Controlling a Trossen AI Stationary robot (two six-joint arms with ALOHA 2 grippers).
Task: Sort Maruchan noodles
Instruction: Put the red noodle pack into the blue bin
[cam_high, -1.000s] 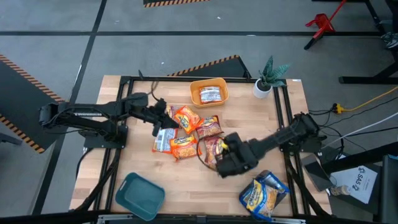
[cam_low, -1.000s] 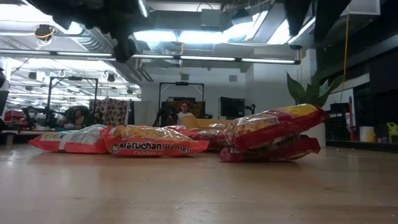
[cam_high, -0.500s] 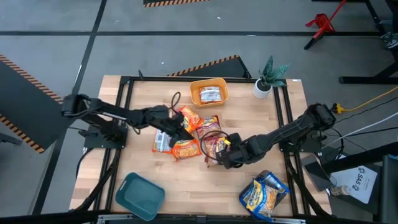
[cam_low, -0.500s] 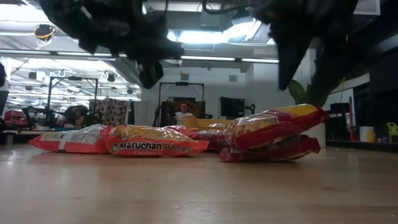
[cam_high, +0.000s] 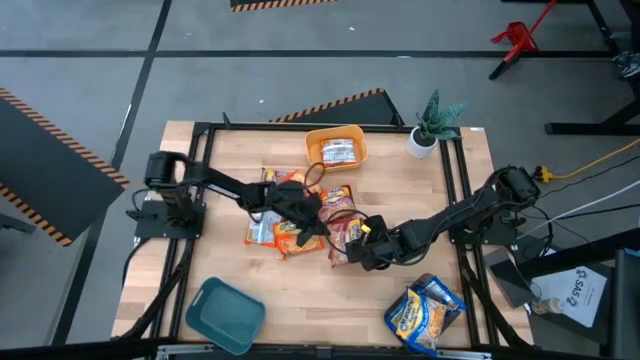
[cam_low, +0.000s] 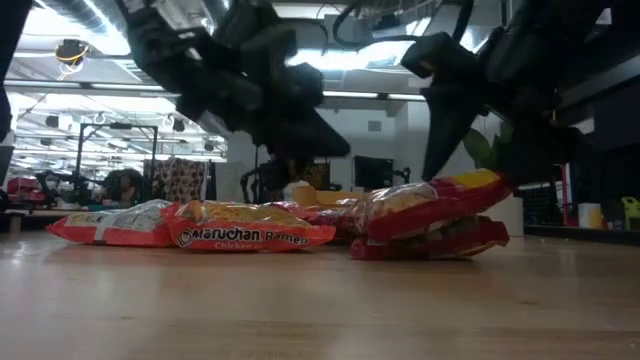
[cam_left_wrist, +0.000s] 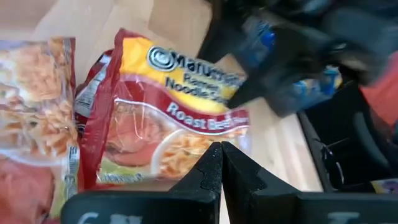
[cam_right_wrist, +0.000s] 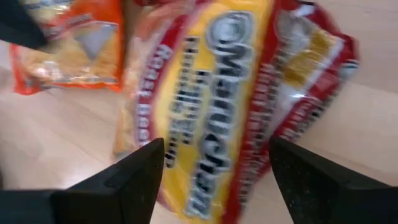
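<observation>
Several Maruchan noodle packets lie heaped at the table's middle: orange ones (cam_high: 292, 238), a blue-white one (cam_high: 262, 225) and red Roast Beef ones (cam_high: 343, 207). A red packet (cam_right_wrist: 224, 93) lies on top of another red one (cam_low: 440, 243). My right gripper (cam_right_wrist: 214, 165) is open just above it, one finger on each side of its width. My left gripper (cam_left_wrist: 219, 148) is shut and hovers above the pile's middle (cam_high: 316, 226), touching nothing, its tip pointing at the red packet (cam_left_wrist: 168, 124). My right gripper comes at the top red packet (cam_low: 430, 205) from above, slanting down, with open fingers (cam_right_wrist: 124, 180) standing across its width. I cannot tell whether the fingertips touch the wrapper. The packet lies tilted on the red one below it.
An orange bin (cam_high: 336, 148) with one packet inside stands at the far middle. A teal bin (cam_high: 225, 312) is at the near left. Blue-yellow packets (cam_high: 425, 315) are at the near right, and a potted plant (cam_high: 432, 125) at the far right.
My left gripper has swung toward the table's right and come down over the pile, staying shut. My right gripper has sunk and tipped downward onto the red packets, shifting slightly toward the pile. The packets have kept their places.
</observation>
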